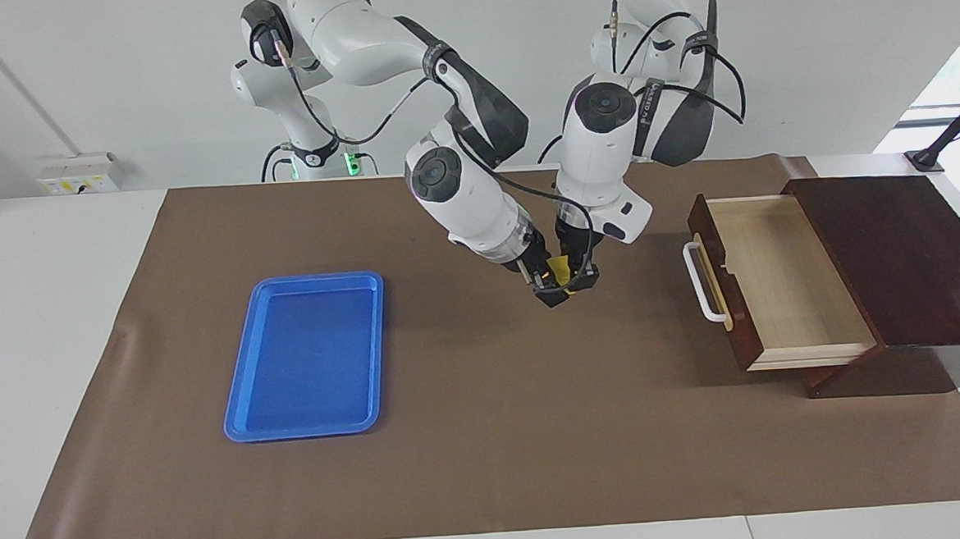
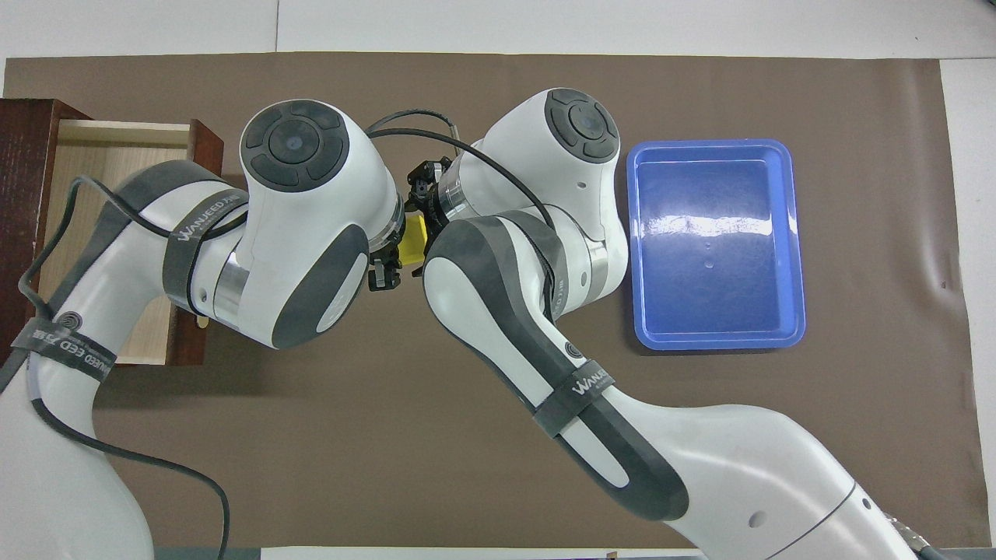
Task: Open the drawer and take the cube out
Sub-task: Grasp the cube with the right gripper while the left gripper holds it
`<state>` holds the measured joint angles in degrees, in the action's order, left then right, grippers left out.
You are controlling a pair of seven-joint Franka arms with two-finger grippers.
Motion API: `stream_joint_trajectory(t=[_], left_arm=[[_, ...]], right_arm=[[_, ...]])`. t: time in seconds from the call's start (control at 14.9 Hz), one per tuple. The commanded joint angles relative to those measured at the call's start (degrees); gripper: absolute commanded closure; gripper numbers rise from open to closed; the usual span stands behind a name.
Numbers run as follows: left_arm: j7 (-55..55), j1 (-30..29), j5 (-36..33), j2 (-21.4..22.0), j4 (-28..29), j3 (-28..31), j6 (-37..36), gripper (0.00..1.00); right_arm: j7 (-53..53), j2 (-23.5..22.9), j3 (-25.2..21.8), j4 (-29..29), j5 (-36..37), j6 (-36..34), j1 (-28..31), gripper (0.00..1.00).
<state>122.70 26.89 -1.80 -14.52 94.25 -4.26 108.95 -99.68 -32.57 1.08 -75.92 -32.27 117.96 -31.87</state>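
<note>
The drawer (image 1: pixel 777 287) stands pulled open at the left arm's end of the table, its pale interior bare; it also shows in the overhead view (image 2: pixel 117 159), partly under the left arm. The small yellow cube (image 1: pixel 560 269) is up in the air over the middle of the brown mat, between both grippers; it also shows in the overhead view (image 2: pixel 412 238). My left gripper (image 1: pixel 581 279) is shut on the cube. My right gripper (image 1: pixel 551 290) meets it tip to tip and is still closing toward the cube from the other side.
A blue plastic tray (image 1: pixel 308 356) lies empty on the mat toward the right arm's end (image 2: pixel 716 241). The dark wooden cabinet top (image 1: pixel 898 256) sits over the drawer at the table's edge.
</note>
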Motion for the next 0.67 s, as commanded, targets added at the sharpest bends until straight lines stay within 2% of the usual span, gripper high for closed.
stream_joint_trajectory(t=[0.0, 0.13, 0.2, 0.33, 0.47, 0.54, 0.6], left_arm=[[-0.7, 1.1, 1.2, 0.9, 1.4, 1.0, 1.1, 1.0], [-0.7, 1.1, 1.2, 0.9, 1.4, 1.0, 1.0, 1.0], [-0.7, 1.1, 1.2, 0.9, 1.4, 1.0, 1.0, 1.0], [-0.7, 1.1, 1.2, 1.0, 1.4, 1.0, 1.0, 1.0], [-0.7, 1.1, 1.2, 0.9, 1.3, 1.0, 0.9, 1.0], [-0.7, 0.7, 1.2, 0.9, 1.2, 1.0, 0.7, 0.91], [-0.8, 0.4, 1.2, 0.9, 1.1, 1.1, 0.4, 0.31]], right_arm=[[-1.7, -0.9, -0.2, 1.5, 1.4, 0.3, -0.3, 0.29], [-1.5, -0.8, -0.2, 1.1, 1.9, 0.5, -0.3, 0.53], [-1.4, -0.7, -0.2, 0.6, 1.9, 1.0, -0.3, 0.55], [-1.3, -0.7, -0.1, 0.2, 2.0, 1.6, -0.2, 0.54], [-1.3, -0.7, -0.2, -0.3, 2.0, 1.7, -0.2, 0.61], [-1.3, -0.6, -0.1, -0.5, 1.9, 2.1, -0.1, 0.79], [-1.3, -0.6, -0.1, -0.7, 1.8, 2.4, -0.1, 0.98]])
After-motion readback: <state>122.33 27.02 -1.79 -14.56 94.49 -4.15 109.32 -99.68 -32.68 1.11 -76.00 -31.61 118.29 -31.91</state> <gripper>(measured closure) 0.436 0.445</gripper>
